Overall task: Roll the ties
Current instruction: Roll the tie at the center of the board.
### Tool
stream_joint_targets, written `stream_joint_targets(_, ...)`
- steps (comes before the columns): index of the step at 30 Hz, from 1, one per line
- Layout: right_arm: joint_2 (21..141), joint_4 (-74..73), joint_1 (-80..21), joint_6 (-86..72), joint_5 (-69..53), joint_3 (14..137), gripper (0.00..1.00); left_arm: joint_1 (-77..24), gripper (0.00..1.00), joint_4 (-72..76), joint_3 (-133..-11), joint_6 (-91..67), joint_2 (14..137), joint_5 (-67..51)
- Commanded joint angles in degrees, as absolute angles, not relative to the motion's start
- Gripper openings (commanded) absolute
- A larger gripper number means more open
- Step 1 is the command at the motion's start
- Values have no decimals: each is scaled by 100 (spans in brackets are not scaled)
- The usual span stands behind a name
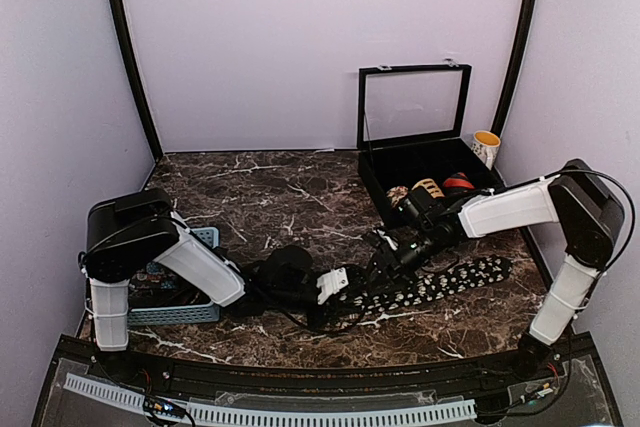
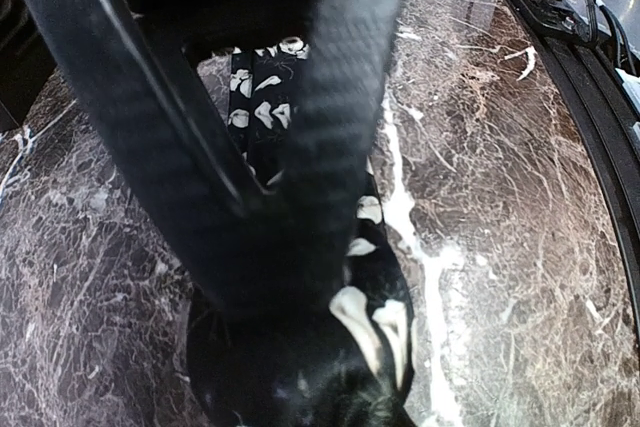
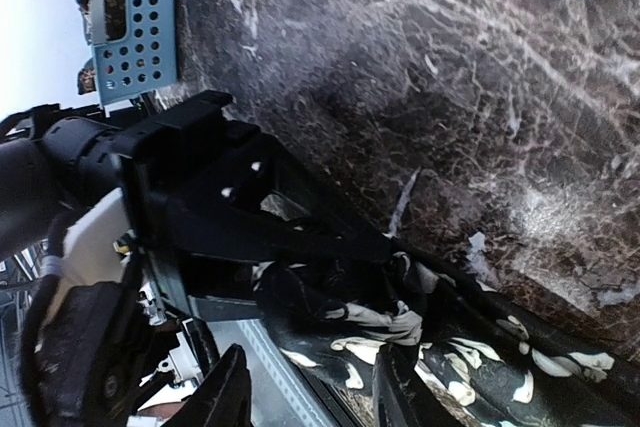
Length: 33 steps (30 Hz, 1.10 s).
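One unrolled necktie (image 1: 440, 282), black with a white print, lay on the marble worktop (image 1: 270, 197) towards its near edge. There was one black case (image 1: 368, 185) near the far right corner, with one glass lid (image 1: 413, 105) standing up. Three rolled ties showed inside it: one tan-patterned coil (image 1: 429, 187), one red coil (image 1: 459, 183) and one dark patterned coil (image 1: 398, 194). The right arm (image 1: 510, 209) covered part of the case. One blue slotted basket (image 1: 175, 314) stood at the left edge; the patterned pieces in it could not be counted. One mug (image 1: 486, 147) stood in the far right corner. With the left arm (image 1: 190, 257), the arms numbered two.
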State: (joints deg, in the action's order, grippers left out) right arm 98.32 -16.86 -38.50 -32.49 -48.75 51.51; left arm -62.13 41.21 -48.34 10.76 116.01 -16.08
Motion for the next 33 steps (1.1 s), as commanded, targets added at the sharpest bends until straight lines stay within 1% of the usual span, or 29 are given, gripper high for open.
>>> stream_joint_targets(1, 10034, -1762, -3981, -3306, -4677, 5281, 44, -6205, 17, 3093, -4795, 927, 11643, -1652)
stream_joint_targets(4, 10216, -1722, -4057, -3309, -4610, 5364, 42, -6205, 17, 3085, -4806, 923, 11667, -1652)
stream_joint_targets(9, 10527, -1632, -4087, -3272, -4595, 5374, 36, -6203, 18, 3034, -4842, 913, 11689, -1626)
stream_joint_targets(13, 10628, -1600, -4096, -3173, -4595, 5257, 27, -6198, 18, 3012, -4865, 881, 11697, -1622)
stream_joint_targets(14, 10638, -1634, -4084, -3134, -4593, 5226, 28, -6197, 18, 3019, -4854, 876, 11697, -1636)
stream_joint_targets(17, 10425, -1721, -3931, -3101, -4595, 5091, 37, -6192, 18, 3040, -4796, 867, 11698, -1652)
stream_joint_targets(20, 9963, -1768, -3694, -3116, -4648, 4888, 42, -6185, 17, 3064, -4745, 870, 11690, -1663)
stream_joint_targets(23, 9819, -1789, -3541, -3059, -4716, 4761, 45, -6187, 17, 3123, -4707, 864, 11698, -1693)
stream_joint_targets(26, 9990, -1447, -3557, -3199, -4924, 4709, 45, -6187, 17, 3148, -4736, 870, 11728, -1729)
stream_joint_targets(31, 10119, -1029, -3699, -3434, -5174, 4791, 39, -6179, 18, 3138, -4764, 864, 11742, -1731)
stream_joint_targets(33, 10184, -1018, -3769, -3421, -5233, 4838, 35, -6172, 18, 3145, -4764, 856, 11742, -1731)
